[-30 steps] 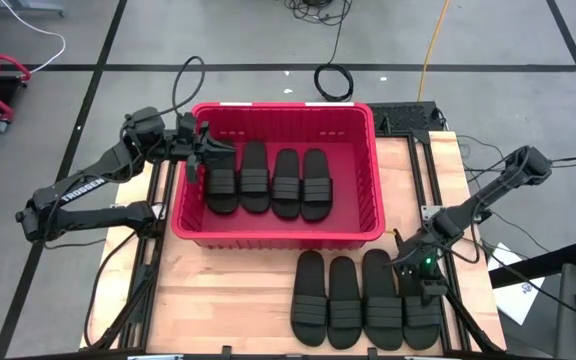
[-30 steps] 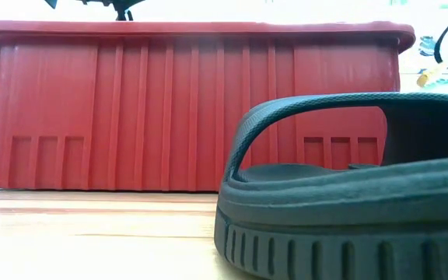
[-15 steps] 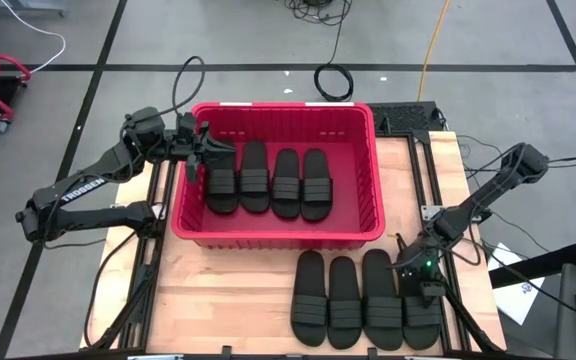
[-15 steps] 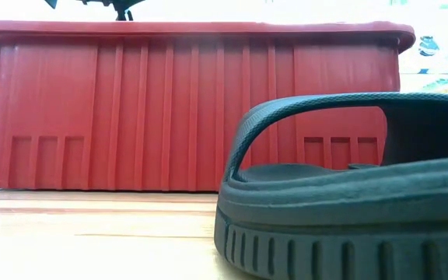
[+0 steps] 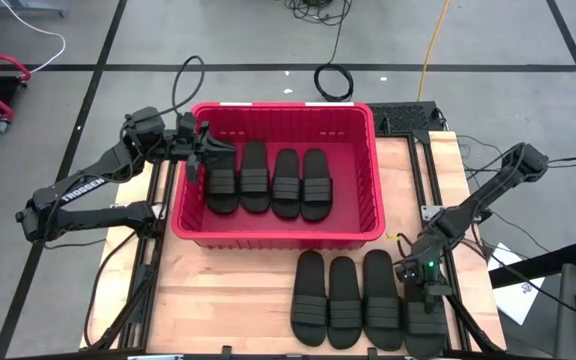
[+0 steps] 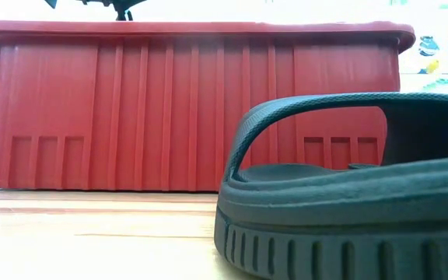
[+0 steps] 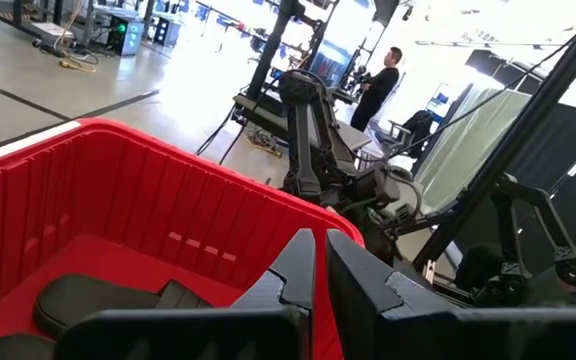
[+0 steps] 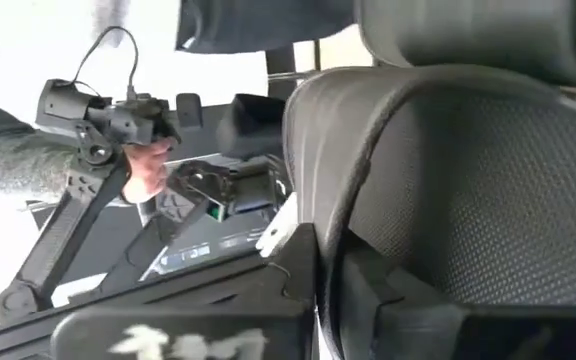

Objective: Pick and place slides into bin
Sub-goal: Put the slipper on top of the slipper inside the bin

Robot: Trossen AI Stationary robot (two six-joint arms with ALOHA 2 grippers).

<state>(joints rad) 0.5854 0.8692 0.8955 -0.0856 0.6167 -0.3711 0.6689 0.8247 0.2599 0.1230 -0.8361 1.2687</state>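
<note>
The red bin [image 5: 278,236] stands at the far middle of the table, with several black slides [image 5: 268,180] lying side by side on its floor. More slides [image 5: 344,300] lie in a row on the table in front of it. One of them [image 6: 348,210] fills the right part of the low view. My right gripper [image 5: 420,288] is shut over the far end of the rightmost slide [image 5: 424,332]. Its wrist view shows the fingers [image 8: 320,275] together and a slide large at the right. My left gripper [image 5: 208,150] is shut and holds nothing above the bin's left end [image 7: 118,190]. My right gripper stands over the far end of the rightmost slide. Its own body hides that spot from above, and the slide fills the right part of its wrist view. I cannot tell whether it touches the slide.
Bare wooden table [image 5: 228,290] lies left of the row of slides. The frame rail [image 5: 458,300] runs close along the table's right edge, beside my right gripper. A person's hand [image 8: 148,170] and a chair [image 8: 448,200] show beyond the table.
My right gripper has moved a little toward the table's near edge. The rightmost slide now lies slightly nearer that edge than before. The other slides and my left arm have kept still.
</note>
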